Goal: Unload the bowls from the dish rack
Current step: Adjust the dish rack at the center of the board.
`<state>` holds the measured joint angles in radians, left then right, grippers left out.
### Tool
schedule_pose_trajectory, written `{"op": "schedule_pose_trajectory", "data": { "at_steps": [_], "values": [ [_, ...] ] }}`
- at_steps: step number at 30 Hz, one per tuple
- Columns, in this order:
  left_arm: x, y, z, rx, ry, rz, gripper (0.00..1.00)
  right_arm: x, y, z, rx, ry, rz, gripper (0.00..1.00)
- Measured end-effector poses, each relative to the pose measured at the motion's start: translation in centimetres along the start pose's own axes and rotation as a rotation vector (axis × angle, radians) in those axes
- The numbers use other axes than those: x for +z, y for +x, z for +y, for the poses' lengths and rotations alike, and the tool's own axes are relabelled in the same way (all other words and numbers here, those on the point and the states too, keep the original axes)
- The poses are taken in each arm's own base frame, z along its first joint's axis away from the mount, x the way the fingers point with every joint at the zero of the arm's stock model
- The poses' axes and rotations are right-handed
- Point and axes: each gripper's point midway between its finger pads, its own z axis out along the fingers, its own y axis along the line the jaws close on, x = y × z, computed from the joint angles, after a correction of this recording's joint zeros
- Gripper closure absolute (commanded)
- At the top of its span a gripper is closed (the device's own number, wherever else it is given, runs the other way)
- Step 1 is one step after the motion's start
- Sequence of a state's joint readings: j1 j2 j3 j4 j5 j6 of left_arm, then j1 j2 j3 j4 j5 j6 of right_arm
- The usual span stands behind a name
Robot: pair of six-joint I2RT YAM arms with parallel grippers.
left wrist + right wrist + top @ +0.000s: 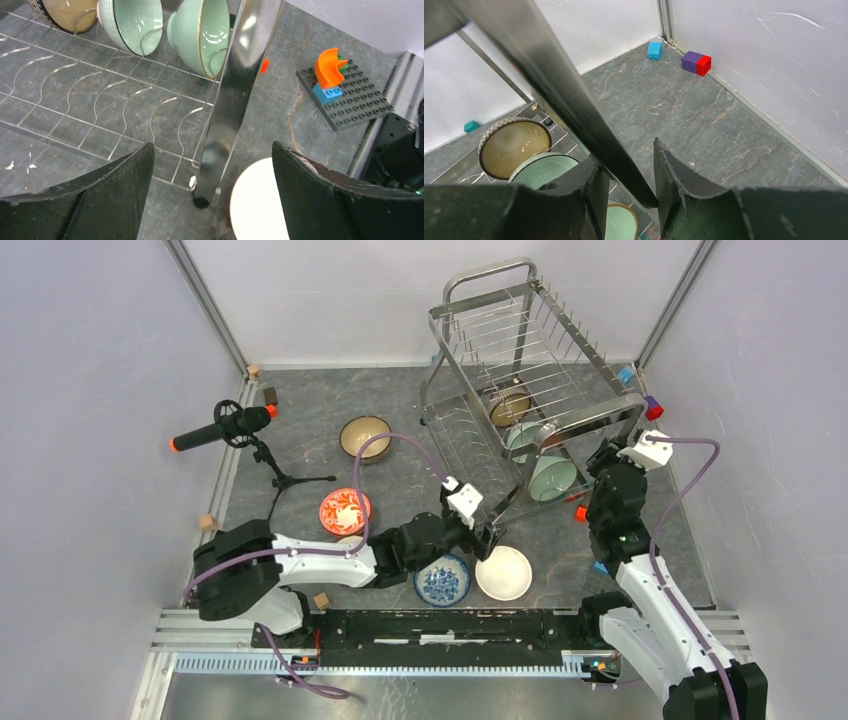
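A studded plate (350,105) is shown plainly only in the left wrist view, at right. Three bowls (200,35) are stood in the dish rack (520,370), lower tier. The left gripper (212,145) is spread wide. The right gripper (624,155) is set astride a rack bar that blocks its view, and whether it grips cannot be told.

- No writing, label, brand name, number or sign can be read in any of the three views.
- The blue-and-white bowl (442,582) and the red patterned bowl (344,511) bear painted ornament only, with no letters or figures.
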<state>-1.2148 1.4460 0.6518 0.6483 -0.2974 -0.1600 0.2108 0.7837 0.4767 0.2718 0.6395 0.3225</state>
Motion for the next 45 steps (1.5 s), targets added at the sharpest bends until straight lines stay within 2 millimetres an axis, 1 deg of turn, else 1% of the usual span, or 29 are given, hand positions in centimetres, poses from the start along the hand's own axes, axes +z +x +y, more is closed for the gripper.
{"op": "schedule_pose_trajectory", "data": {
  "at_steps": [3, 6, 7, 9, 11, 14, 18, 21, 26, 30, 32, 34, 36, 40, 43, 44, 45],
  "values": [
    [1.1, -0.2, 0.2, 0.023, -0.033, -0.013, 0.24, -0.1, 0.1, 0.1, 0.007, -0.006, 0.0, 1.0],
    [2.3, -0.7, 0.9, 0.049, -0.088, -0.029, 0.45, -0.4, 0.2, 0.1, 0.021, -0.02, -0.001, 1.0],
    [2.7, -0.8, 0.9, 0.058, -0.098, -0.031, 0.5, -0.6, 0.3, 0.2, 0.025, -0.026, -0.001, 1.0],
    [3.2, -0.9, 0.8, 0.078, -0.119, -0.034, 0.59, -0.8, 0.4, 0.3, 0.034, -0.043, -0.002, 1.0],
    [3.8, -1.0, 0.8, 0.102, -0.135, -0.036, 0.64, -1.1, 0.6, 0.4, 0.045, -0.056, -0.003, 1.0],
    [4.2, -1.1, 1.4, 0.16, -0.169, -0.031, 0.7, -1.4, 0.6, 0.5, 0.06, -0.073, -0.003, 1.0],
    [4.6, -1.2, 2.5, 0.187, -0.216, -0.029, 0.76, -1.6, 0.7, 0.6, 0.076, -0.082, -0.005, 1.0],
    [5.2, -1.4, 3.9, 0.195, -0.246, -0.027, 0.8, -1.7, 0.8, 0.7, 0.093, -0.09, -0.007, 1.0],
    [6.0, -1.8, 6.2, 0.203, -0.283, -0.026, 0.83, -2.1, 1.0, 1.0, 0.13, -0.114, -0.006, 1.0],
    [6.3, -2.0, 7.5, 0.203, -0.287, -0.024, 0.85, -2.3, 1.1, 1.4, 0.141, -0.137, 0.0, 1.0],
    [6.5, -2.1, 8.1, 0.2, -0.285, -0.023, 0.89, -2.4, 1.2, 1.7, 0.146, -0.151, 0.006, 0.99],
    [6.6, -2.2, 8.8, 0.199, -0.283, -0.021, 0.95, -2.5, 1.3, 2.1, 0.146, -0.169, 0.013, 0.94],
    [6.7, -2.3, 9.5, 0.201, -0.28, -0.019, 0.98, -2.5, 1.5, 2.5, 0.146, -0.189, 0.021, 0.86],
    [6.8, -2.5, 11.0, 0.204, -0.291, -0.014, 0.98, -2.8, 1.8, 3.3, 0.144, -0.234, 0.04, 0.66],
    [6.9, -2.6, 11.9, 0.201, -0.298, -0.013, 0.98, -3.0, 2.0, 3.8, 0.144, -0.261, 0.051, 0.49],
    [6.9, -2.6, 12.2, 0.2, -0.3, -0.013, 0.98, -3.1, 2.3, 3.9, 0.153, -0.268, 0.065, 0.44],
    [6.8, -2.6, 12.5, 0.199, -0.304, -0.013, 0.98, -3.4, 3.0, 4.0, 0.152, -0.273, 0.095, 0.39]
  ]
}}
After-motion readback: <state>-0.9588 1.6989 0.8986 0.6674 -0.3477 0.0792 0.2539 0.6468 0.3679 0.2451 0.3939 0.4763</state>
